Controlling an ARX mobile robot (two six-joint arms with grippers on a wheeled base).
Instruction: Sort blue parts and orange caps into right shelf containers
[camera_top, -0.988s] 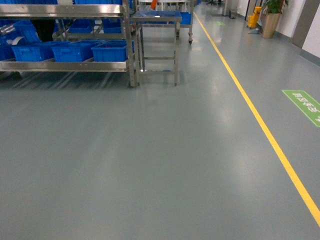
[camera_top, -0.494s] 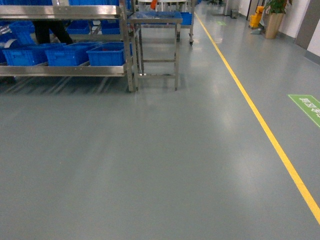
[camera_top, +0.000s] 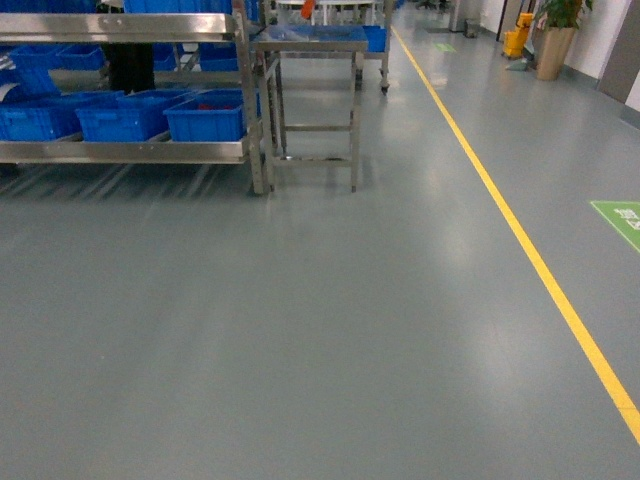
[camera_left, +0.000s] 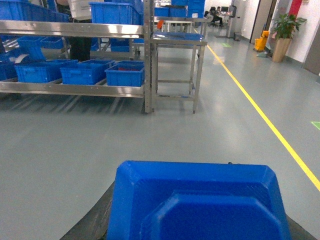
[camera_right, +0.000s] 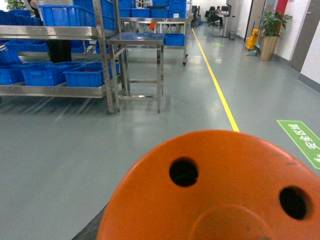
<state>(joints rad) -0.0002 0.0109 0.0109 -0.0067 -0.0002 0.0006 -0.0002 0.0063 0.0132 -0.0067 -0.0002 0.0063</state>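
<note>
A blue part (camera_left: 197, 200), a chunky angular plastic piece, fills the bottom of the left wrist view, held close to the camera above the floor. A dark finger (camera_left: 92, 225) of my left gripper shows at its left edge. An orange cap (camera_right: 215, 190) with two round holes fills the bottom of the right wrist view, with a sliver of dark finger (camera_right: 90, 229) beside it. Blue ribbed bins (camera_top: 205, 118) stand in a row on the low steel shelf (camera_top: 130, 150) ahead on the left, also seen as bins (camera_left: 125, 75) and bins (camera_right: 85, 75). Neither gripper shows in the head view.
A steel table (camera_top: 310, 42) stands just right of the shelf. A yellow floor line (camera_top: 520, 235) runs away on the right, with a green floor mark (camera_top: 622, 218) beyond it. A person's dark legs (camera_top: 130, 65) are behind the shelf. A potted plant (camera_top: 555, 35) stands far right.
The head view has rolled forward: shelf, bins and table sit lower in the frame and the green floor mark has slid right. The legs behind the shelf have moved right.
</note>
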